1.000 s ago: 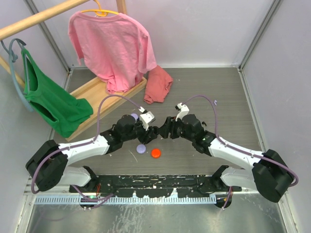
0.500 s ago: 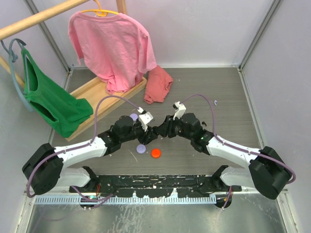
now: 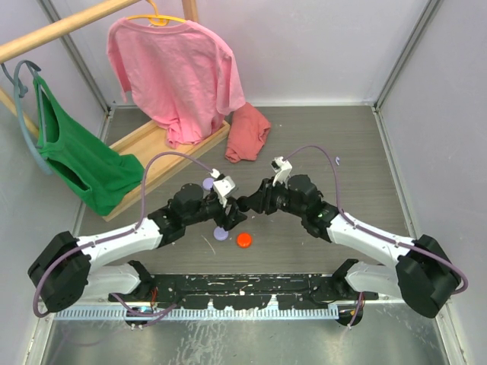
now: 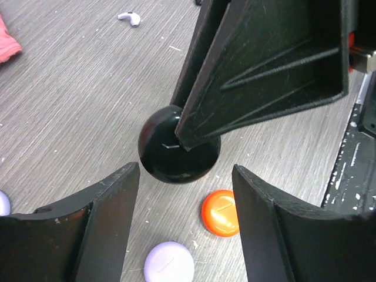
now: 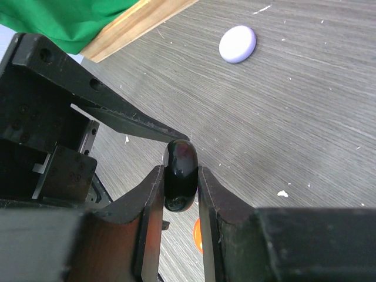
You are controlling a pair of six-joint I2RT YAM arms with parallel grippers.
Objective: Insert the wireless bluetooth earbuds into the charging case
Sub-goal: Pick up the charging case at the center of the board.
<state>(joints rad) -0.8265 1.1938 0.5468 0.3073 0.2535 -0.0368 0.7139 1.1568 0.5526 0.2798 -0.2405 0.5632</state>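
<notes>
My right gripper (image 5: 181,176) is shut on a glossy black round case (image 5: 181,164), held on edge above the table; it also shows in the left wrist view (image 4: 170,155) and the top view (image 3: 240,204). My left gripper (image 4: 185,235) is open and empty, its fingertips just short of the black case and tip to tip with the right gripper (image 3: 245,204). An orange-red round case (image 4: 220,212) and a lavender one (image 4: 169,263) lie on the table below. One tiny pale earbud (image 4: 128,17) lies far off. Other earbuds are out of view.
A second lavender case (image 3: 209,183) lies behind the left arm. A wooden clothes rack (image 3: 144,144) with pink and green shirts stands at the back left. A crumpled red cloth (image 3: 248,133) lies at the back middle. Small white specks dot the table.
Both grippers have risen slightly, staying tip to tip. The right gripper has just taken the black case from the left one. The cases on the table have not moved.
</notes>
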